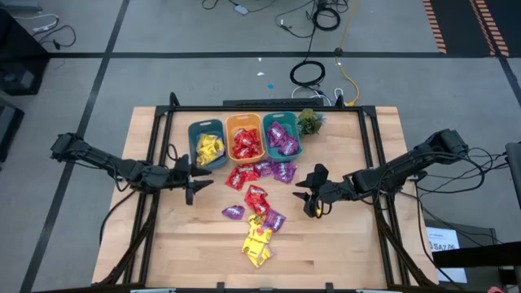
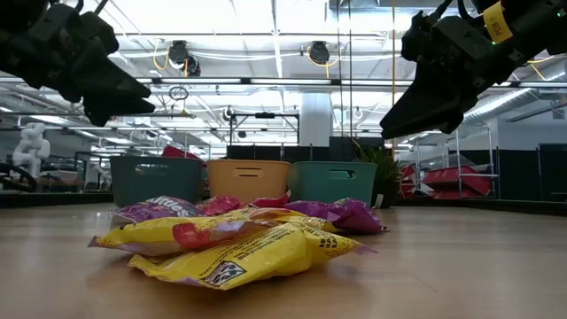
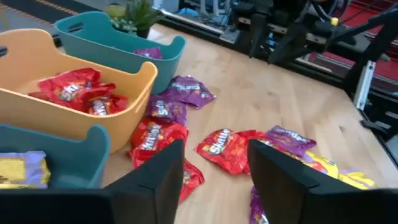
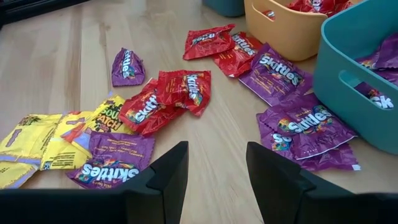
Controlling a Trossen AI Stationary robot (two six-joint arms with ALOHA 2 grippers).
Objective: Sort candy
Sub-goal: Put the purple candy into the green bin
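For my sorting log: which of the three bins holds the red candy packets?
The orange bin, the middle one of the row. It holds red packets; the teal bin on its left holds yellow ones, and the teal bin beside the plant holds purple ones.

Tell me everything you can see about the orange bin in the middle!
The orange bin is a small rounded plastic tub, more yellow-orange in the left wrist view, with a cut-out handle slot in its end wall. It stands upright on the wooden table, packed between two teal bins. Inside lie red candy packets. More red packets rest against its base.
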